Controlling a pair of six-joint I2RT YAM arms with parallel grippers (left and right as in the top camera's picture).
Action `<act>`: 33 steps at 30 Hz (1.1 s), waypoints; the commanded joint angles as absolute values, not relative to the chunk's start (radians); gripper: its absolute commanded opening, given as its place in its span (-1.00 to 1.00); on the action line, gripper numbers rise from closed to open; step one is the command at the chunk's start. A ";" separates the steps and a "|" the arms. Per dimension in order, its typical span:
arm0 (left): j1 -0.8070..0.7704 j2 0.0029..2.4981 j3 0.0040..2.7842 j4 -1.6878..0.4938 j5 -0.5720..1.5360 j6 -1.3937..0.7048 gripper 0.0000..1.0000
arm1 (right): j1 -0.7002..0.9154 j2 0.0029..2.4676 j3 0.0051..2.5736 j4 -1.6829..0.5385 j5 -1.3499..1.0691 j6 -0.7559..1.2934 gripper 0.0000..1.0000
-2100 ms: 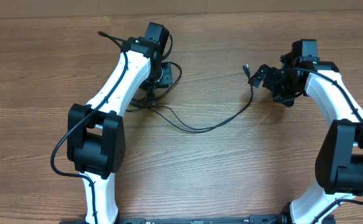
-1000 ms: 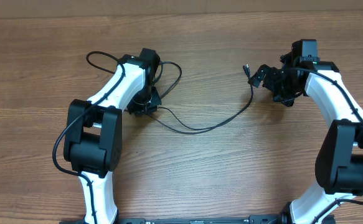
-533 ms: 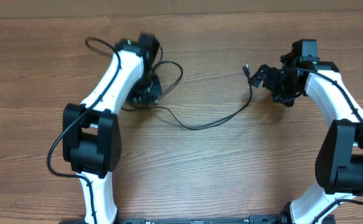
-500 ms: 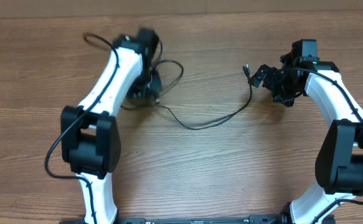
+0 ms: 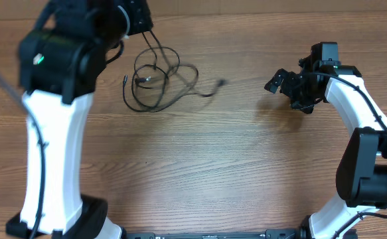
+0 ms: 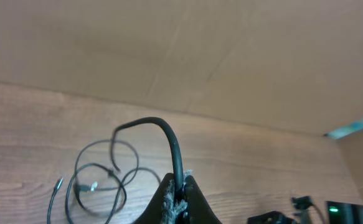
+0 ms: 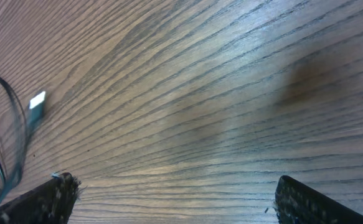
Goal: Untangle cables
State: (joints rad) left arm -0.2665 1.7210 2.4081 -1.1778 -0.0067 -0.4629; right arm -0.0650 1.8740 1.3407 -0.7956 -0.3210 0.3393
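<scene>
- The left gripper [image 6: 180, 196] is pinched tight on one strand of the cables [image 5: 158, 79] and raised high over the table [image 5: 246, 166]. The strand arcs out of the pinch and drops to the loops, which lie on the wood at the far left-centre.
- The loops cross one another in several places. A straight pull upward could cinch those crossings into a knot rather than open them.
- The cord is thin and sits at the very tips of the fingers. A jerk or a sideways swing could let it slide out, and the strand would fall back onto the pile.
- The right gripper [image 5: 281, 81] is spread wide with nothing between its fingers. It is well apart from the loose plug tip [image 5: 221, 83] at the bundle's right end.
- With no second hold, the whole bundle is likely to lift or drag as one lump.
- The plug lies flat on the wood, so a low reach from the right could shove it away or scrape the fingers on the table.
</scene>
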 commanded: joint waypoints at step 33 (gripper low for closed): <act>-0.430 2.091 2.409 -1.625 0.542 0.022 -0.92 | -0.066 1.866 1.349 -0.791 -0.311 0.332 1.00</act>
